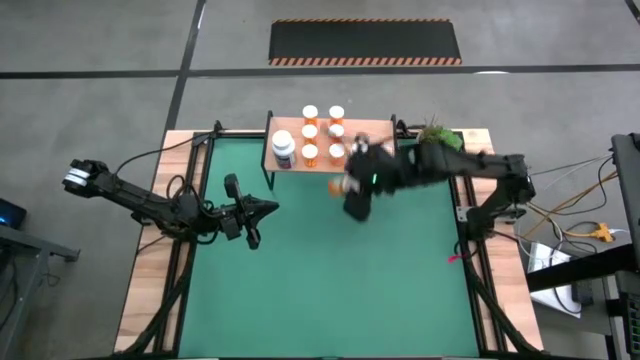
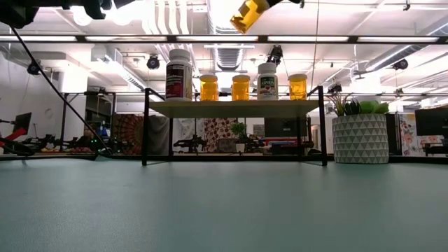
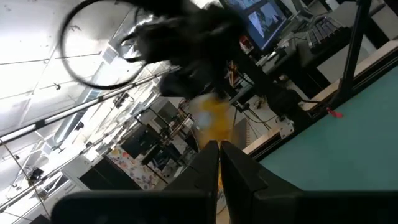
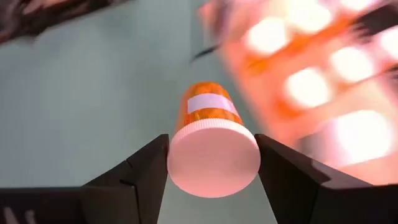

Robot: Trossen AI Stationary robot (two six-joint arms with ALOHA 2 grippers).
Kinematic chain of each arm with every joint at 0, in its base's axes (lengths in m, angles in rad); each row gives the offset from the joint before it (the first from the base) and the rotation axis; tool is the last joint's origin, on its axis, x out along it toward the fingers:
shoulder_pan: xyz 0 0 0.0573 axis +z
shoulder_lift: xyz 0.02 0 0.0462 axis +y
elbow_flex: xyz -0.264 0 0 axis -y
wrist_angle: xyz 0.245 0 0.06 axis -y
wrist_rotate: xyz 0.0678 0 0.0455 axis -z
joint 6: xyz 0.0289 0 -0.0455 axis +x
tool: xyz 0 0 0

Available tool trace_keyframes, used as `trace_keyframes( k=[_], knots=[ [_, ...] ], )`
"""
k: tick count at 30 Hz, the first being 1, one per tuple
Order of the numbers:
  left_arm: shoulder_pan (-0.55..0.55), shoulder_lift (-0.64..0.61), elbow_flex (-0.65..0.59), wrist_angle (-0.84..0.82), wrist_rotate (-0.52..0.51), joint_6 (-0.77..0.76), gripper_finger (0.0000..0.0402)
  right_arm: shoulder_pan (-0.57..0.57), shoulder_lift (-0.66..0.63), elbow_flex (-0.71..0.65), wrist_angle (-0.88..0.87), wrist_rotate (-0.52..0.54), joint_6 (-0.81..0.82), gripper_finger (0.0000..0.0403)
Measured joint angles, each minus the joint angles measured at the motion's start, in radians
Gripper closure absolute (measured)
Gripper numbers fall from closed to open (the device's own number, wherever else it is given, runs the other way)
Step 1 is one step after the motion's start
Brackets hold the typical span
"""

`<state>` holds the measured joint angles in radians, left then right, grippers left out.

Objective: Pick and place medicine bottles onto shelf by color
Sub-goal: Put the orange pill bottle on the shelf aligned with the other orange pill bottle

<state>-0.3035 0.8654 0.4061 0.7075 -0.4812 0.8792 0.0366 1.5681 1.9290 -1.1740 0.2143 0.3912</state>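
My right gripper [image 1: 343,186] is shut on an orange medicine bottle [image 4: 205,106] with a white cap, held in the air just in front of the shelf [image 1: 322,142]. In the low view this bottle [image 2: 248,14] hangs tilted high above the shelf board [image 2: 234,108]. Several white-capped orange bottles [image 1: 324,131] and a larger white-and-dark bottle [image 1: 284,148] stand on the shelf. My left gripper [image 1: 270,209] is shut and empty over the mat's left half, its fingers [image 3: 219,163] closed together. My right gripper pinches the bottle's white cap [image 4: 213,155] between its two fingers, one on each side of the cap. The fingers come from the cap end and lie along the bottle, whose orange body points away from the wrist. The bottle is lifted clear and tilted.
A white pot with a green plant [image 1: 437,135] stands at the far right beside the shelf; it also shows in the low view [image 2: 359,136]. The green mat [image 1: 330,280] lies open in front of the shelf. Cables run along the table's wooden sides.
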Motion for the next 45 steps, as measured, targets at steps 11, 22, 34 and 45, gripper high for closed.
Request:
trace_keyframes(
  k=[11,22,34,45],
  knots=[
    [0.0,0.0,0.0,0.0,0.0,0.001,0.0402,-0.365,0.006,0.12,-0.105,0.016,-0.187,0.02],
    [0.0,-0.001,0.001,0.002,0.0,0.043,0.0402,-0.608,0.057,0.117,-0.227,-0.054,-0.282,0.0199],
    [0.0,-0.006,0.001,0.001,-0.001,0.045,0.0402,-0.698,0.243,0.148,-0.327,-0.11,-0.336,0.0199],
    [0.0,-0.01,0.001,0.001,-0.003,0.045,0.0402,-0.703,0.301,0.211,-0.393,-0.11,-0.357,0.0193]
  ],
)
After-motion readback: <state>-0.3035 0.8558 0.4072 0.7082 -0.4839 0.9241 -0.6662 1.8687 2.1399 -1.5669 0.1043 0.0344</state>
